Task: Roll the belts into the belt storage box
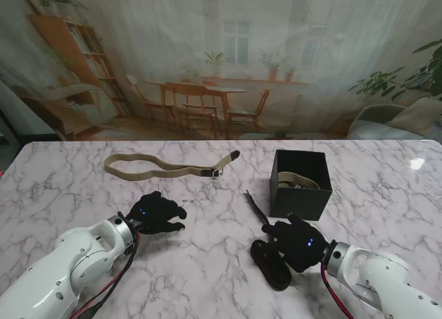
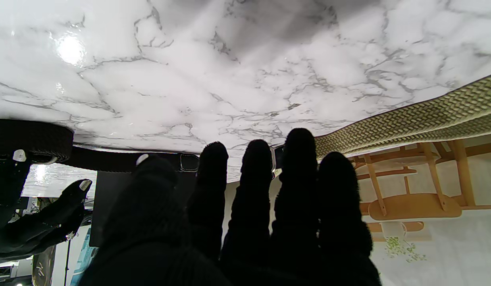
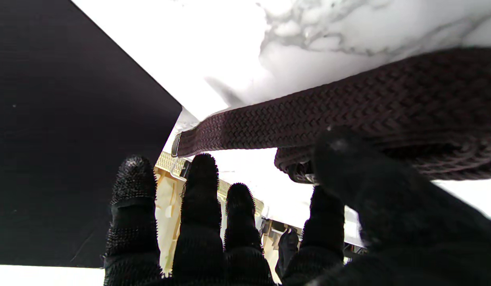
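Clearly your right hand (image 1: 298, 242), fingers (image 3: 201, 186) loosely apart, rested on the half-rolled dark belt (image 1: 269, 262) at lower centre beside the box (image 1: 300, 184), so you needed to keep that coil tight, while your left hand (image 1: 156, 213) hovered open.

Three belts: one tan belt (image 1: 166, 167) lying flat, one dark belt (image 1: 268, 258) part-rolled, one rolled tan belt (image 1: 298, 181) inside one black box (image 1: 301, 197)

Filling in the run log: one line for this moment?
left hand open | right hand on dark belt roll | tan belt flat | box holds one belt
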Tool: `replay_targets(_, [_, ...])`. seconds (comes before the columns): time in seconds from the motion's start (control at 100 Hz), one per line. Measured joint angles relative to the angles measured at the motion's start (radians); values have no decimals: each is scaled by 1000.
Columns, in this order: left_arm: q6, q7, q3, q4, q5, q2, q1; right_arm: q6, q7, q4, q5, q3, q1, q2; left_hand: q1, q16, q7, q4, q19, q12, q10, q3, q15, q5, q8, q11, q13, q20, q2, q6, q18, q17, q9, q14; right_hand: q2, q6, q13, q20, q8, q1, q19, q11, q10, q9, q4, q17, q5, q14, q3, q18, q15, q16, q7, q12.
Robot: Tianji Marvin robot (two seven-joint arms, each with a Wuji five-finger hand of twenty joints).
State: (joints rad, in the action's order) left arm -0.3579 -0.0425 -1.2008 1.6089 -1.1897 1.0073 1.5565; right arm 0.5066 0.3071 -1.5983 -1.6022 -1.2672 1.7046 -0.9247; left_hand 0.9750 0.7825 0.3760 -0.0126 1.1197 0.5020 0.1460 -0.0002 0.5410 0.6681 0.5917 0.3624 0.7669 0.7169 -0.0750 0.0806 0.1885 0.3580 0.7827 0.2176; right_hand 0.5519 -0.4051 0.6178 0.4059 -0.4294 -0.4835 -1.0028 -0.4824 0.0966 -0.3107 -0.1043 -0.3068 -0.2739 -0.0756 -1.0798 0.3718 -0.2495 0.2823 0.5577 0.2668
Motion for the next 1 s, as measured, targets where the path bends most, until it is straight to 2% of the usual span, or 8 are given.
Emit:
replay_targets(0.05, [0,-1,0,0,0,0,0,-3,8,2,0,-1,0,0,0,0,0,0,0,0,0,0,0,0,0,0,0,0,0,0,0,0,0,0,0,4,41,0,-60,24,-20,-6,0,-34,0,-23,-43,21,1,-13,0,0,57,1])
replay_targets(0.21, [0,-4,0,0,1,0,0,-16,13,3,5,-12,8,-4,0,0,0,0,0,0,0,0,0,0,0,0,0,0,0,0,0,0,0,0,0,9,134,17,-91,33,-64,-28,-6,-132,-26,-84,-112,45,1,-38,-44,50,114,13])
replay_targets(0.35, [0,-4,1,0,1,0,-1,-36,15,4,27,-19,19,-9,0,0,0,0,0,0,0,0,0,0,0,0,0,0,0,0,0,0,0,0,0,51,177,42,-24,31,-93,-37,-16,-199,-90,-123,-180,58,33,-50,-69,88,226,24])
replay_targets(0.71, [0,-5,0,0,0,0,0,-64,-17,-5,49,-38,41,-22,0,0,0,0,0,0,0,0,0,0,0,0,0,0,0,0,0,0,0,0,-56,128,249,55,101,-64,-123,-45,-14,-260,-140,-175,-203,63,99,-76,-95,113,315,29])
replay_targets(0.8, [0,-5,0,0,0,0,0,-59,-46,-21,43,-55,53,-23,0,0,0,0,0,0,0,0,0,0,0,0,0,0,0,0,0,0,0,0,-73,144,248,55,99,-91,-123,-45,-14,-260,-133,-173,-202,63,81,-76,-95,113,261,29])
replay_targets(0.86, [0,-5,0,0,0,0,0,-56,-61,-30,35,-62,59,-23,0,0,0,0,0,0,0,0,0,0,0,0,0,0,0,0,0,0,0,0,-102,145,247,55,47,-94,-123,-41,-14,-259,-49,-161,-200,63,45,-76,-95,113,198,29])
replay_targets(0.91, [0,-5,0,0,0,0,0,-52,-68,-36,24,-68,63,-23,0,0,0,0,0,0,0,0,0,0,0,0,0,0,0,0,0,0,0,0,-100,144,242,55,31,-104,-123,-39,-14,-252,-25,-151,-177,63,36,-76,-95,113,174,29])
replay_targets(1.0, [0,-5,0,0,0,0,0,-49,-73,-42,11,-74,68,-21,0,0,0,0,0,0,0,0,0,0,0,0,0,0,0,0,0,0,0,0,-100,132,227,56,26,-102,-123,-28,-14,-244,-22,-146,-138,63,35,-76,-95,113,119,25])
